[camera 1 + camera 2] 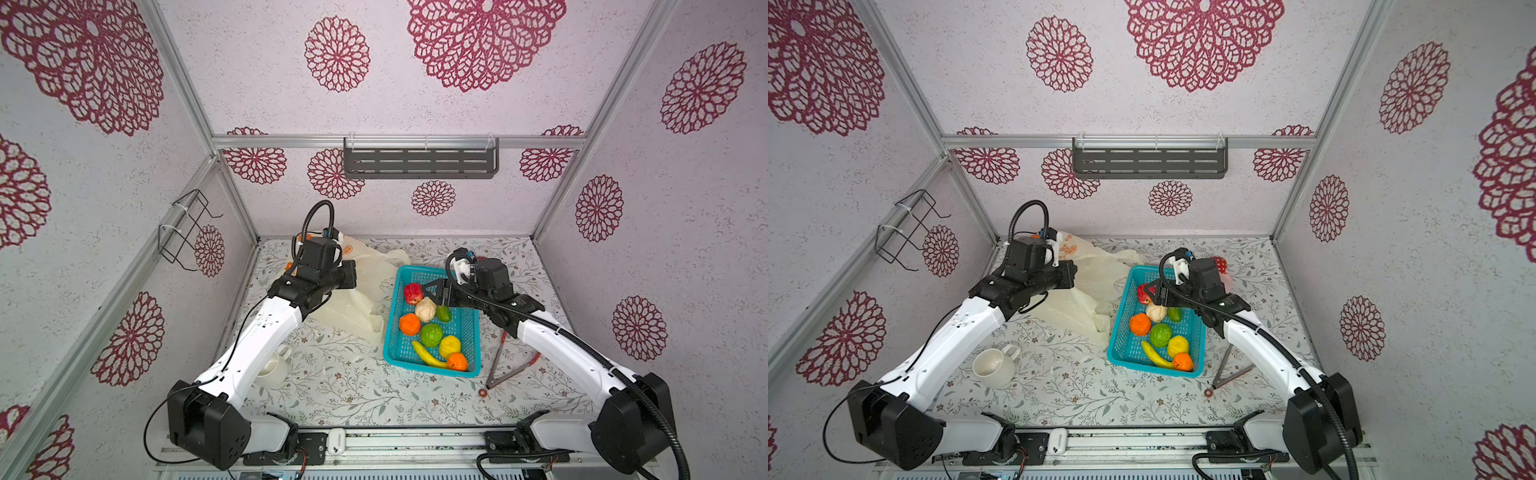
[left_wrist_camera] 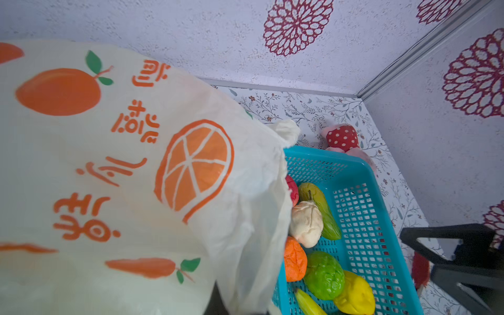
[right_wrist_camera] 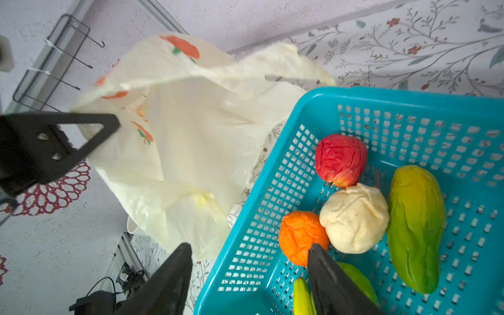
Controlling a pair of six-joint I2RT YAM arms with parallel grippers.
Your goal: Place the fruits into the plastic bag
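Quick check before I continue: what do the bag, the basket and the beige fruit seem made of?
The bag looks like thin plastic film, cream, translucent, faintly glossy: it drapes in soft folds. The basket looks like rigid moulded plastic, teal with a smooth sheen and regular grid holes. The beige fruit is probably soft foam or rubber, matt, its skin creased.

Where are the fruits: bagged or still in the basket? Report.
Still in the basket: all eight fruits lie there, none visible in the bag.

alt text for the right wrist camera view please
Open right gripper hovers over the edge of a teal basket holding an apple, orange, beige fruit and green fruit. Beside it, the left gripper holds up a cream plastic bag.
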